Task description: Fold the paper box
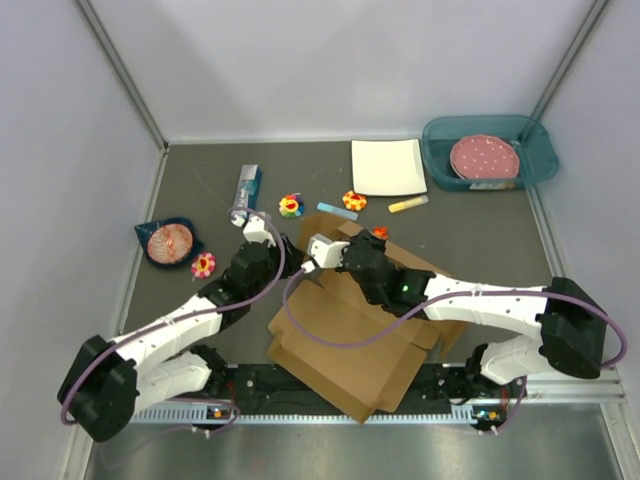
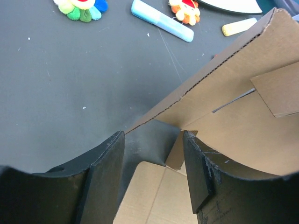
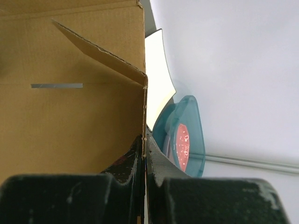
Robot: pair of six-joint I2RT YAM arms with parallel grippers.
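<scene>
Presently the brown corrugated cardboard paper box (image 1: 330, 370) has a raised wall clamped in the right gripper (image 3: 144, 142); the left gripper (image 2: 153, 137) hovers parted, empty, beside its corner.

Paper box (image 1: 360, 375) matt brown corrugated cardbd; tub (image 1: 545, 160) glossy translucent plastic.

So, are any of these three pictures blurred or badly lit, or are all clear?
Top external: even, soft light, paper box sharp, no glare. Left wrist: table and box sharp; the left gripper's dark fingers close to the lens look slightly soft. Right wrist: cardboard grain crisp, the right gripper's fingers nearly black and blurred, the wall behind very bright.
</scene>
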